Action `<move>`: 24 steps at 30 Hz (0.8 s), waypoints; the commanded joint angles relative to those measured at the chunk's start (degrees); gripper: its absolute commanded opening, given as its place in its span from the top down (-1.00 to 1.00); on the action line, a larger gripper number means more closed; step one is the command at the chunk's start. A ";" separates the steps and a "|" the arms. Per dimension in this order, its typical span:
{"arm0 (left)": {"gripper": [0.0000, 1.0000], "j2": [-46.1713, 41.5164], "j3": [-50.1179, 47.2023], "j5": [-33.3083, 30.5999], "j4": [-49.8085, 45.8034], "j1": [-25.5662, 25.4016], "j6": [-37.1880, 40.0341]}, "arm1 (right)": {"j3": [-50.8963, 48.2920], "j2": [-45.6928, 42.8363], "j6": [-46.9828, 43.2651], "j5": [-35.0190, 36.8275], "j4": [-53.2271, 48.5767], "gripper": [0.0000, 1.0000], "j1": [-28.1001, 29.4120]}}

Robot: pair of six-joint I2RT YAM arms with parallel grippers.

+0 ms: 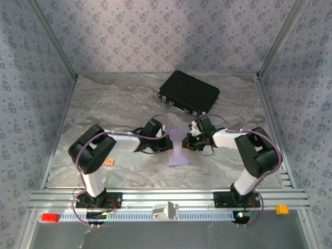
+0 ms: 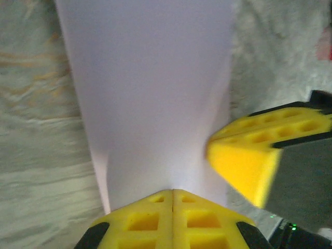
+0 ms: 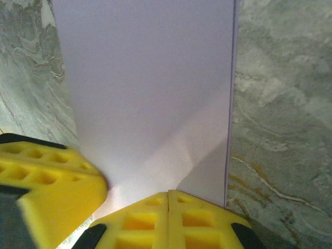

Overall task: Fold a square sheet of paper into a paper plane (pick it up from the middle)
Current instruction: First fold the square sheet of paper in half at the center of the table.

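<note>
A robot test booth, lab-like: floral-papered panels wall in a marble-patterned tabletop on three sides, and two robot arms are bolted to an aluminium rail along its near edge.

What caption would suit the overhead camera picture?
Left gripper and right gripper pinch one lilac paper sheet together, black case behind.

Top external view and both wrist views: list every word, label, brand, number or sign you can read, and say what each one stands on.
No readable text in any view.
lilac sheet of paper: plain, no marks.
black case: pale specks along its near edge, too small to read.
patterned walls: repeating floral motif, no lettering.
</note>
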 commanded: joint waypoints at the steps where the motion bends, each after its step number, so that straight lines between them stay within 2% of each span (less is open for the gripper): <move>1: 1.00 2.05 -1.25 -1.37 -0.65 0.25 1.96 | -2.43 1.62 -0.36 5.18 -5.48 1.00 -0.43; 6: 1.00 2.44 -1.59 -2.63 -2.09 0.19 2.26 | -2.47 1.36 -0.33 5.47 -5.60 1.00 -0.42; 13: 1.00 -2.00 4.00 -2.05 -6.87 0.50 4.25 | -2.60 1.23 -0.34 5.39 -5.56 1.00 -0.46; 24: 1.00 2.97 5.17 1.28 -2.56 3.03 3.33 | -2.63 1.21 -0.40 5.10 -5.28 1.00 -0.50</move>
